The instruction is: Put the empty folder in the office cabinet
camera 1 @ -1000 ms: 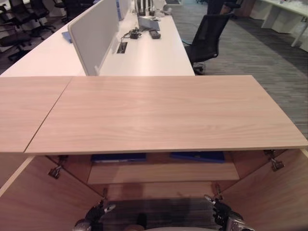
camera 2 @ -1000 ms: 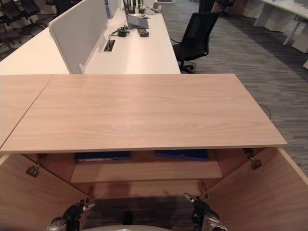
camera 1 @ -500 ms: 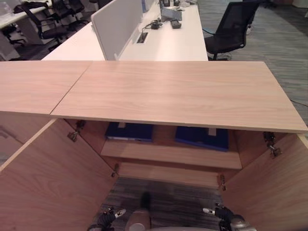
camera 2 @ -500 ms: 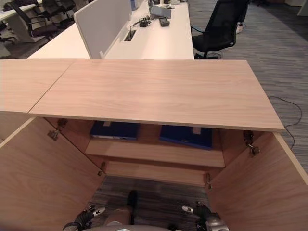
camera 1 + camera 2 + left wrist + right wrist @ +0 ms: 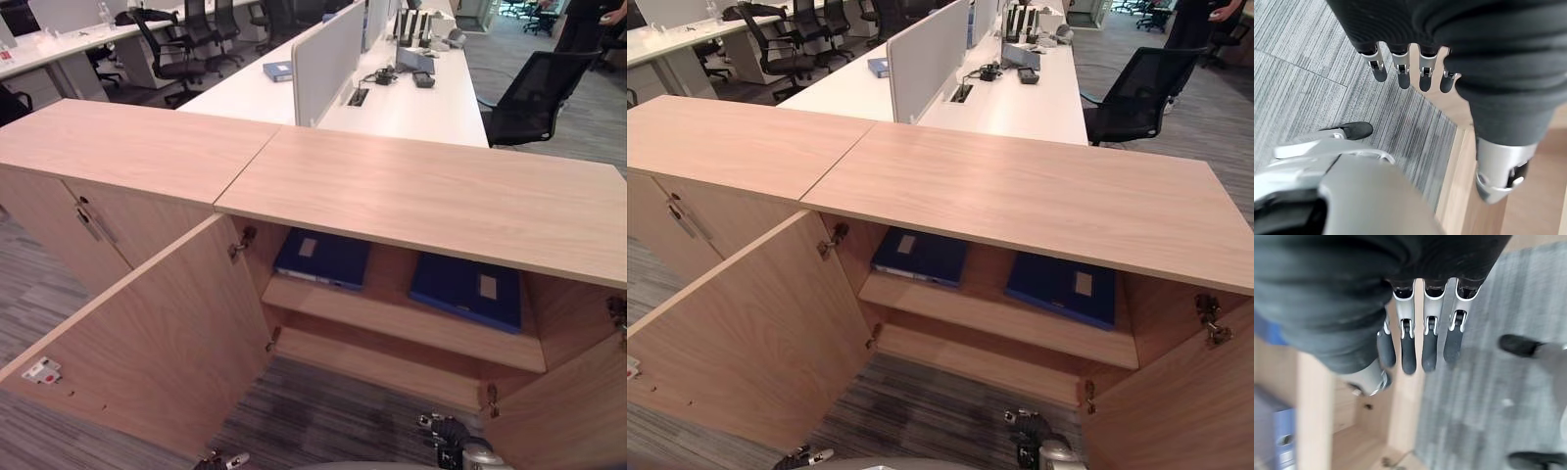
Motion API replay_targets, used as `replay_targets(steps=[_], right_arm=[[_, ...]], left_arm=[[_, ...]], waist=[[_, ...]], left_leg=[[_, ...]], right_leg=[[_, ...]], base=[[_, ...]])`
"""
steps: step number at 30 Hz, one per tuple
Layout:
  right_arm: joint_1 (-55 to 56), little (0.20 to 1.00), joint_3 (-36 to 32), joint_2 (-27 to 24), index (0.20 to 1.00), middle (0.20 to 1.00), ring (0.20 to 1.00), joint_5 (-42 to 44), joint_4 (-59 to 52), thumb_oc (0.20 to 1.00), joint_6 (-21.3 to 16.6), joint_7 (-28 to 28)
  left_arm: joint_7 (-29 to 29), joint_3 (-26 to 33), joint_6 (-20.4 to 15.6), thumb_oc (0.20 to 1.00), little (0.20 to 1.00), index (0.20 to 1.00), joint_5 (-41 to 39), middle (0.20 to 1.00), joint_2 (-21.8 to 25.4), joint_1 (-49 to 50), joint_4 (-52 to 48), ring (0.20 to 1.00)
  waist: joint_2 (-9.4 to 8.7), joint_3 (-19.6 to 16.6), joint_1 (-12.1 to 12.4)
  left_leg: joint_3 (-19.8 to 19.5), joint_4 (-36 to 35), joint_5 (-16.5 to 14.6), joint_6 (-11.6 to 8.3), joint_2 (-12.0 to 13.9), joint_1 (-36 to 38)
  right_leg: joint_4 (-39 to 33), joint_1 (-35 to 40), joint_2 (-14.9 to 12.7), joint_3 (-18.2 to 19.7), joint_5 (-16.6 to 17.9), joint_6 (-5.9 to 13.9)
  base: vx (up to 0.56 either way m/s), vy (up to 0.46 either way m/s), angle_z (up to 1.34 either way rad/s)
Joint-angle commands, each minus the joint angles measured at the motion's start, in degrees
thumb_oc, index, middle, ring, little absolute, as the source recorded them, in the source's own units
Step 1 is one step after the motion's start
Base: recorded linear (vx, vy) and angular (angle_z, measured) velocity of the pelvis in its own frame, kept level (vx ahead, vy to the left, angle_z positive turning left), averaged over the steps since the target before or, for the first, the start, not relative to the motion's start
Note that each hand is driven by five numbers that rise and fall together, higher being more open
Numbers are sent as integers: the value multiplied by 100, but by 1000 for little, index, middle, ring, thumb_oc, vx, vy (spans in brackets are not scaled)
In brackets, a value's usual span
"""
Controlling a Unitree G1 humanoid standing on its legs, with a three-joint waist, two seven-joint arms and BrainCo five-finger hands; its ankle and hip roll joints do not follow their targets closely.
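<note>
Folders, two flat dark blue ones with pale labels, lay on the shelf inside the light wooden office cabinet [image 5: 421, 191]. One dark blue folder [image 5: 323, 258] sat toward the left of the shelf and the other dark blue folder [image 5: 466, 290] sat toward the right, apart from each other. I could not tell which one was the empty folder. Both cabinet doors stood wide open: the left door [image 5: 147, 343] swung out over the grey striped carpet [image 5: 323, 416], and the right door [image 5: 1176, 411] swung out on the other side.

Below the cabinet's open front, the left hand [image 5: 1400, 68] hung over the carpet with its fingers straight and loose, holding nothing. The right hand [image 5: 1422, 338] hung there too, fingers half curled and closing, holding nothing.

Behind the cabinet stood a long white desk [image 5: 411, 103] with a pale divider panel [image 5: 328, 44]. A black office chair [image 5: 529, 98] stood beside that desk.
</note>
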Motion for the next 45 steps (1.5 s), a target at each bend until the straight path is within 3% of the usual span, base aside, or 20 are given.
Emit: replay_targets(steps=[1, 10, 19, 22, 25, 26, 27, 31, 34, 38, 45], right_arm=[[-416, 200, -132, -328, 200, 200, 200, 421, -314, 200, -425, -241], [-1297, 200, -316, -1220, 200, 200, 200, 436, -984, 200, -561, -549], [-819, 200, -288, -1157, 200, 200, 200, 328, -1571, 200, -650, -443], [-537, 200, -217, -1033, 200, 200, 200, 168, -1549, 200, -647, -399], [-383, 200, -142, -959, 200, 200, 200, 25, -1481, 200, -636, -387], [-331, 200, -123, -918, 200, 200, 200, 62, -1324, 200, -611, -396], [-319, 200, -98, -942, 200, 200, 200, 86, -1216, 200, -578, -385], [-452, 200, -6, -1042, 200, 200, 200, 105, -1042, 200, -551, -361], [-652, 200, 44, -1102, 200, 200, 200, 175, -1046, 200, -570, -353], [-731, 200, 85, -1024, 200, 200, 200, 151, -1085, 200, -574, -331], [-957, 200, 327, -687, 200, 200, 200, 40, -1172, 200, -548, -373]], left_arm=[[106, -59, -162, 1000, 1000, 1000, 55, 1000, -122, -575, 148, 1000], [-8, -290, -192, 1000, 1000, 1000, 9, 1000, 81, -683, -273, 1000], [-182, -246, -211, 1000, 1000, 1000, -49, 1000, 147, -453, -641, 1000], [-252, -257, -206, 1000, 1000, 1000, -8, 1000, 152, -459, -709, 1000], [-287, -270, -189, 1000, 1000, 1000, 24, 1000, 166, -460, -752, 1000], [-252, -279, -199, 1000, 1000, 1000, -63, 1000, 184, -540, -780, 1000], [-246, -339, -197, 1000, 1000, 1000, -141, 1000, 191, -675, -793, 1000], [-248, -417, -227, 1000, 1000, 1000, -257, 1000, 244, -776, -759, 1000], [-255, -357, -252, 1000, 1000, 1000, -386, 1000, 353, -781, -803, 1000], [-201, -325, -275, 1000, 1000, 1000, -289, 1000, 340, -757, -704, 1000], [-127, -418, -267, 1000, 1000, 1000, -159, 1000, 457, -909, -694, 1000]], waist=[[41, 81, -81], [72, 228, -146], [336, 596, -261], [401, 788, -320], [374, 883, -352], [362, 998, -304], [322, 1023, -253], [344, 1058, -11], [332, 1140, 184], [307, 1024, 286], [-42, 873, 389]], left_leg=[[-383, 29, 140, -221, 255, -144], [-244, 29, 132, -207, 202, -289], [-281, 64, 258, -234, 334, -223], [-268, 455, 270, -305, 493, -399], [-312, 1083, 180, -357, 628, -671], [-567, 1399, 345, -382, 621, -933], [-873, 1281, 344, -330, 444, -1301], [-1401, 653, 724, -301, 91, -1901], [-1630, 389, 909, -379, 17, -2176], [-1571, 325, 1045, -328, 69, -2003], [-1244, 285, 807, 45, -100, -1808]], right_leg=[[25, 254, 196, 149, -350, 175], [35, 30, 134, 306, -194, 256], [135, -53, 225, 539, -247, 172], [251, -105, 310, 618, -375, 77], [336, -124, 357, 636, -484, -22], [347, -90, 380, 690, -550, -78], [333, -65, 344, 687, -604, -87], [266, 36, 453, 861, -705, -62], [248, 224, 542, 1118, -913, -35], [225, 471, 573, 1322, -1090, -5], [971, 200, 317, 1586, -1254, 223]], base=[[20, 39, -1], [-44, 2, -9], [-44, -44, -2], [-74, -98, -18], [-16, -107, -17], [64, -40, -31], [112, -30, -37], [177, 24, -15], [210, 21, -50], [268, 113, -54], [192, 123, -26]])
